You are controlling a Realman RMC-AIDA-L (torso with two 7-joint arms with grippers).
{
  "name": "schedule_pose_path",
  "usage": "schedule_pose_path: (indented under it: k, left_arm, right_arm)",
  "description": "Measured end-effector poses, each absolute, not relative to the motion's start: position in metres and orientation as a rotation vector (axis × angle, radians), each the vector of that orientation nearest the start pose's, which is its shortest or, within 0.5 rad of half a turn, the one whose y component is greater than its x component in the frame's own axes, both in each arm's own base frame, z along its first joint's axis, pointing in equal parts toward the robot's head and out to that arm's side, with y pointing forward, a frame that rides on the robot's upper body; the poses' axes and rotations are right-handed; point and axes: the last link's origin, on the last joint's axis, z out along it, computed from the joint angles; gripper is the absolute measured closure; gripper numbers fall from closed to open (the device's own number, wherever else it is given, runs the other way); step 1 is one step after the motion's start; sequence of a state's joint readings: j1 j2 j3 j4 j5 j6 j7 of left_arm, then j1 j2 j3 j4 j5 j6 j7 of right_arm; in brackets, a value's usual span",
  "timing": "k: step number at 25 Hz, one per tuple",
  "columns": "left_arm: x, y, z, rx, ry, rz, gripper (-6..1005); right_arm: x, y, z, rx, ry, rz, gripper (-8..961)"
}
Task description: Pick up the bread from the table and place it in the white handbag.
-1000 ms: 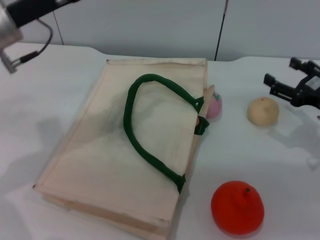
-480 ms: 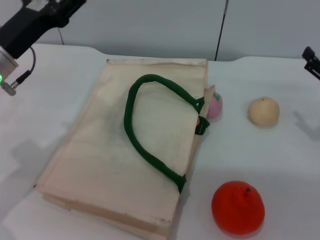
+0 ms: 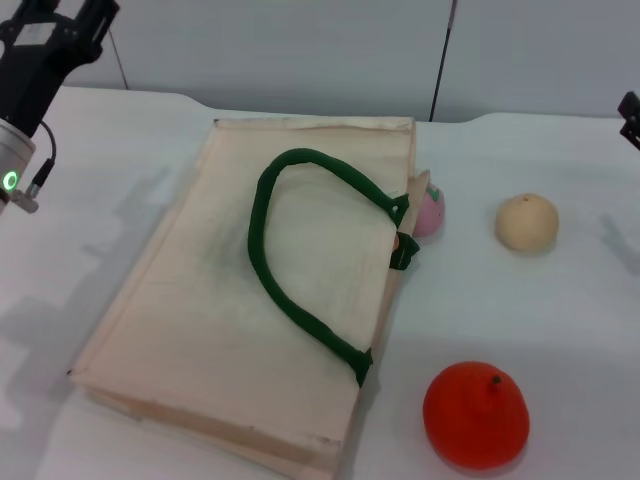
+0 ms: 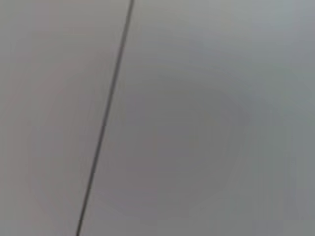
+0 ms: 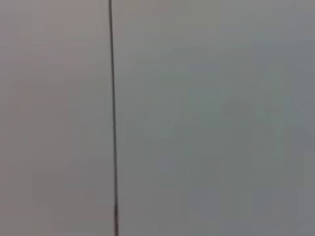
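Note:
The white handbag [image 3: 210, 300] lies flat on the table [image 3: 570, 320] in the head view, its dark green rope handle [image 3: 290, 290] curled on top. The bread does not show as such; only a small orange bit [image 3: 396, 241] peeks out at the bag's edge by the handle end. My left gripper [image 3: 60, 20] is raised at the far left corner, well off the bag. At the right edge only a sliver of my right gripper [image 3: 631, 112] shows, high above the table. Both wrist views show only a grey wall with a dark seam.
A pink round item [image 3: 431, 212] rests against the bag's right edge. Right of it a round tan ball [image 3: 526, 222] stands on the table, and a red fruit [image 3: 475, 415] sits near the front.
Both arms have drawn away. The right gripper left the spot by the tan ball and slid to the frame's right edge; the left arm swung upright at the far left.

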State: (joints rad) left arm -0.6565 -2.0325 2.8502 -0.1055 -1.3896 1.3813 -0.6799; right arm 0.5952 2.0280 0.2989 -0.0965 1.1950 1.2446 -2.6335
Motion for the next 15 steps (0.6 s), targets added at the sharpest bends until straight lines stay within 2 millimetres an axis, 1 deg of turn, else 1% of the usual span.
schedule_pose_path:
  k: [4,6,15]
  left_arm:
    - [-0.2837,0.3867,0.0525,-1.575,-0.519,-1.120,378]
    - [-0.2826,0.3874,0.0517,-1.578,-0.518,-1.120,379]
    - [-0.2779,0.3893,0.0493,-1.586,-0.514,-1.133,377]
  right_arm:
    - [0.3169,0.3653,0.0205,-1.730,0.463,0.775,59]
    - [0.3188,0.3644,0.0218,-1.710,0.462,0.769,59]
    - [0.3198,0.3680,0.0201,-1.693,0.499,0.763,60]
